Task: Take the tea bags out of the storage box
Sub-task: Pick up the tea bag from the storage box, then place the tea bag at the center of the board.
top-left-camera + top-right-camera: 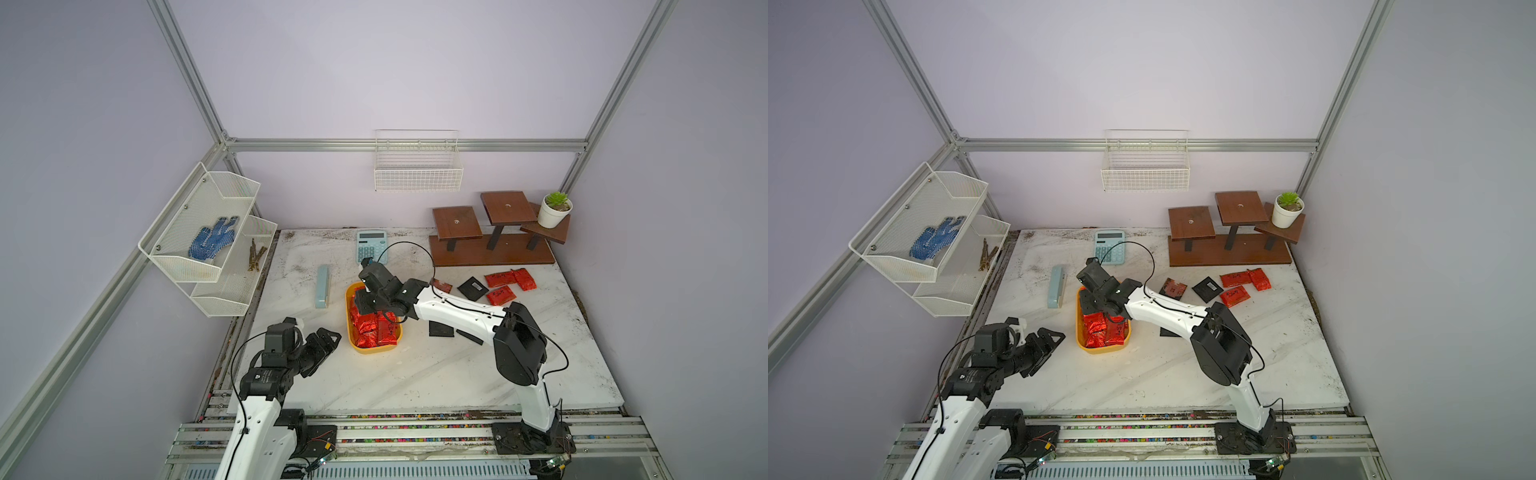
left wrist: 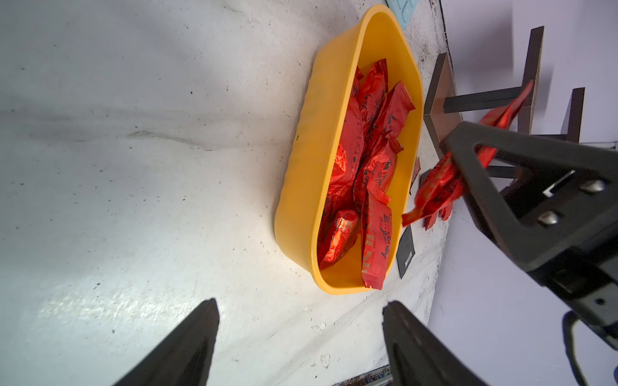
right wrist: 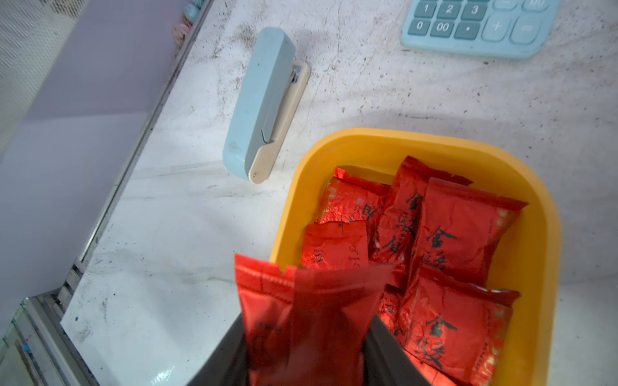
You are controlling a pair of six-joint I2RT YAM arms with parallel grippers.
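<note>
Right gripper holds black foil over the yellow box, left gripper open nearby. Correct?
Not black: the right wrist view shows the right gripper holding red foil over the yellow box. The left gripper is open nearby.

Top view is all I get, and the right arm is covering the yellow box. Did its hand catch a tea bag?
Observer: Yes. The right wrist view shows the right hand shut on a red tea bag, held up above the storage box.
Operator: Are more hiding under the arm?
Observer: Yes, that end is packed with sachets.
Operator: Is the left hand holding anything?
Observer: No. The left wrist view shows the left hand open and empty, pointing at the box without touching it.
</note>
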